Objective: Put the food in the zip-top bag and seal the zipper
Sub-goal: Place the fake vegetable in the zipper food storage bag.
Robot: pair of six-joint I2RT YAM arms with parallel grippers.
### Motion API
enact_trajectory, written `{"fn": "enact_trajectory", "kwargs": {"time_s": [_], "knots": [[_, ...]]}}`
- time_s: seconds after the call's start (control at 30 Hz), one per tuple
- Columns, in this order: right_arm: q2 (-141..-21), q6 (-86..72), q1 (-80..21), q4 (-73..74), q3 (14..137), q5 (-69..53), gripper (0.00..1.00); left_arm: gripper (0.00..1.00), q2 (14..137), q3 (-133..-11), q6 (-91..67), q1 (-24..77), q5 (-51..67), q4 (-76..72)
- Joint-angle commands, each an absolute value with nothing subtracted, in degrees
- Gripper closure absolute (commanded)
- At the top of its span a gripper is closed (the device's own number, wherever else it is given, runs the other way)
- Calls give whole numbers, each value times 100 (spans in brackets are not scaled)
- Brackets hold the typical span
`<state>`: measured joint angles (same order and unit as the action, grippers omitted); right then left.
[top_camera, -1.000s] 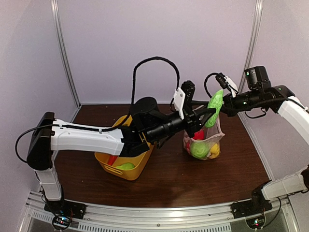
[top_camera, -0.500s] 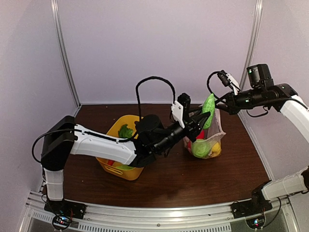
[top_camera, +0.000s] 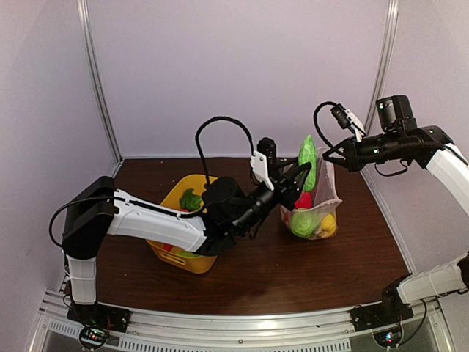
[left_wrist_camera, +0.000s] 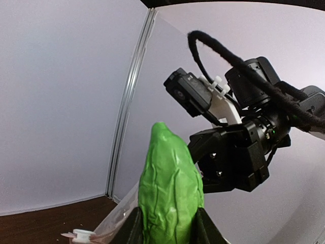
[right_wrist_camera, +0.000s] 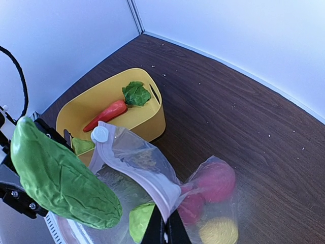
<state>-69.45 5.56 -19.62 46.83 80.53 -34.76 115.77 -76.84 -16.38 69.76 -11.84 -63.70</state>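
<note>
Below the green cucumber [left_wrist_camera: 170, 188], left claw [left_wrist_camera: 169, 233] mostly out of frame

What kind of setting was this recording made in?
Probably a lab test booth, not a kitchen: plain pale walls with metal corner strips enclose a brown table, and the food looks like plastic toys.

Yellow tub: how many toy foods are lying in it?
2 in view: a carrot with its leafy top across the middle of the yellow tub, and a green piece in one corner. The bag and held green vegetable cover part, so more may hide.
</note>
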Motion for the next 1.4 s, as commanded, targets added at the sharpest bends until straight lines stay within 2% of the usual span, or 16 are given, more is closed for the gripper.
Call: {"fn": "enact_trajectory", "kwargs": {"time_s": [0.0,0.37,0.5,0.67,0.77,0.93,1.07,1.27,1.37], "knots": [[-6837,462,-1940,4387,8127,-3639,100,69,11585,-7728,-1769,7022,-1646,-6602],[-6804,421,-1934,4391,8095,-3557,100,68,11932,-8330,-1738,7035,-1766,-6221],[-6818,413,-1938,4397,8122,-3536,100,51,12041,-8539,-1802,7060,-1891,-5889],[-6857,422,-1917,4449,8265,-3420,100,24,11936,-8666,-1854,7072,-1929,-5449],[-6854,431,-1890,4450,8239,-3436,100,20,11661,-8727,-1749,7075,-1795,-5149],[-6796,503,-1877,4419,8144,-3314,100,17,10832,-8764,-1590,7096,-1226,-4273],[-6776,509,-1867,4333,8057,-3286,100,17,10082,-8606,-1723,7153,-1361,-2622],[-6708,615,-1881,4213,7840,-3036,100,30,9671,-8525,-2861,7154,-2030,2],[-6710,636,-1881,4036,7570,-3040,100,36,9779,-8564,-3398,7154,-1733,318]]}}
